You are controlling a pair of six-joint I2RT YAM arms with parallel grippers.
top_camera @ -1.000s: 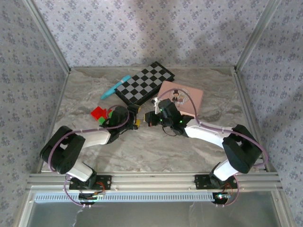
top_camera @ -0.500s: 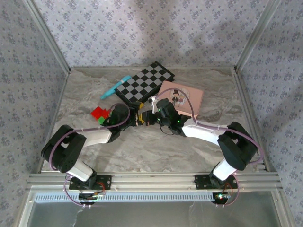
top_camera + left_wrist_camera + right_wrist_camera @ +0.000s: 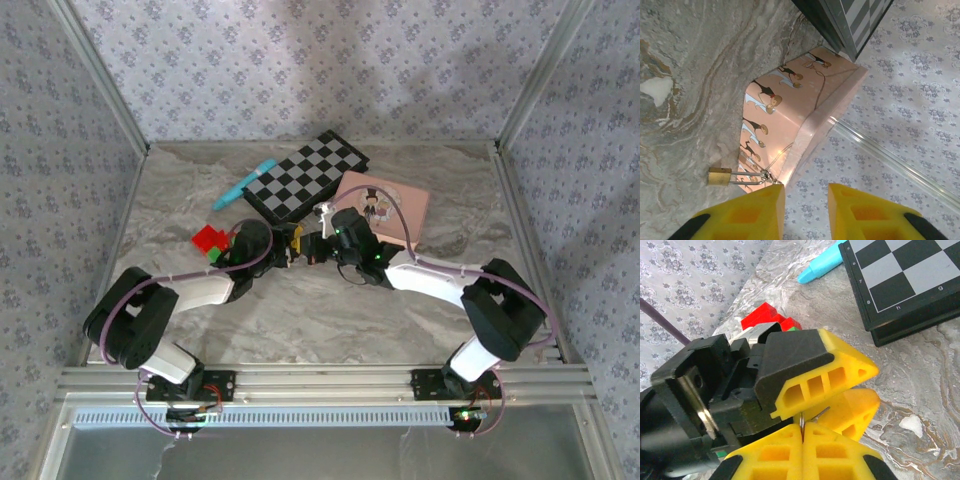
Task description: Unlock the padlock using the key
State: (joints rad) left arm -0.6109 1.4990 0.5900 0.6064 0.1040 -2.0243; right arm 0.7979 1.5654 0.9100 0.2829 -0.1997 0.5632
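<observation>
Centrally over bench (image 3: 685, 75), both arms sit tip to tip. Left end effector (image 3: 805, 195) partly open, nothing between fingers. Right end effector (image 3: 802, 435) pinched tight on thin metal sliver, probably key (image 3: 802, 421). Padlock (image 3: 720, 176) sits low by pink tin (image 3: 785, 110), just beside one left finger, outside gap; left arm nearer. Long axis runs crosswise in left wrist view: shackle end toward finger, brass body away over bench. Resting or dangling: cannot tell. Keyhole not legible. Judgement: left must shift sideways over body and clamp before key can line up.

White-black arms (image 3: 200, 290), yellow gripper fingers (image 3: 745, 217)
</observation>
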